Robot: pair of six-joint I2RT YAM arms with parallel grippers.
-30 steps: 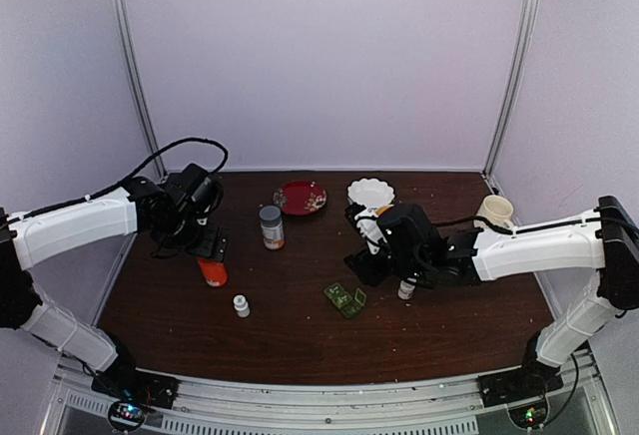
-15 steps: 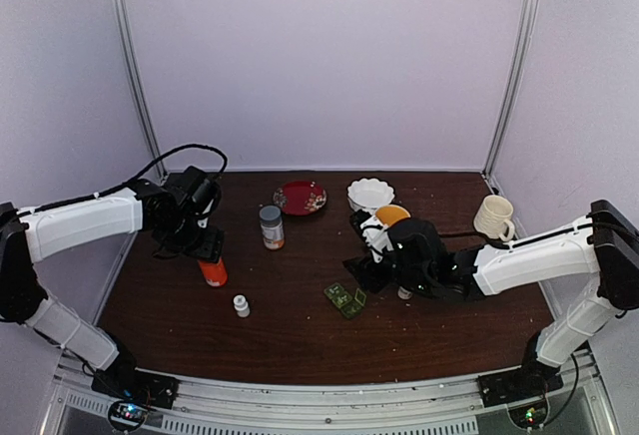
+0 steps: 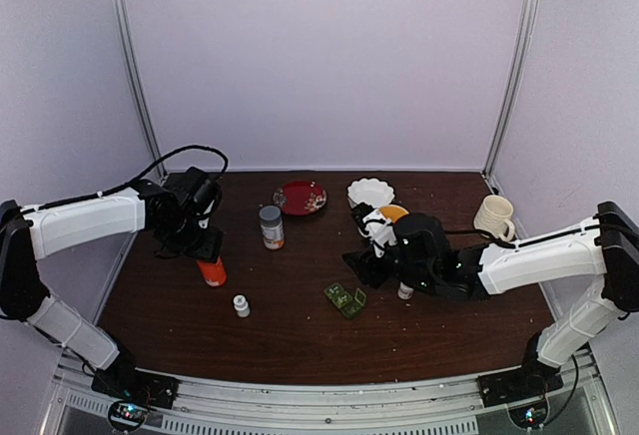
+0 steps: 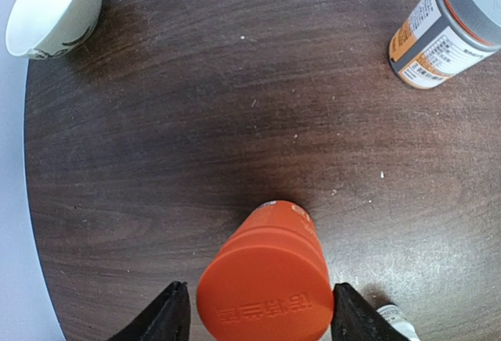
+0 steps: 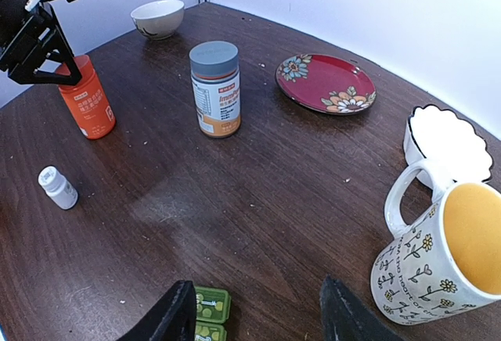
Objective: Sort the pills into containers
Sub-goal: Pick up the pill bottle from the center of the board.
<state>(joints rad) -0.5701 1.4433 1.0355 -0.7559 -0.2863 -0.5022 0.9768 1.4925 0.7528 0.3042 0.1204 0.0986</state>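
Nearest you is the pill box (image 3: 345, 299). It's flat on the bench (image 3: 300, 345), right under your right jaws, which hang open over it with nothing in them. One end of the box peeks out low down in the right wrist view.

My take: it's light, stiff, slick plastic, so it'll skate if you nudge it from one side. Grab it across the short width of the body, low down under the hinged lids. Keep off the lids or they'll flip.

A small bottle (image 3: 241, 305) stands well left of the box, and a second small bottle (image 3: 405, 290) just right of it.

Pills: I can't pick any out for sure, only white specks on the bench too small to call. I'd guess they're tiny and light and will roll and bounce, so tipping them in beats pinching.

Further left and back from the box, your left jaws sit either side of the orange bottle (image 4: 264, 278), right up against its cap. Can't tell if they're actually pinching it.

Behind the box there's the grey-cap bottle (image 5: 215, 88), and the mug (image 5: 442, 251) off to the right, with the plate (image 5: 325, 83) and bowl (image 5: 450, 141) furthest back.
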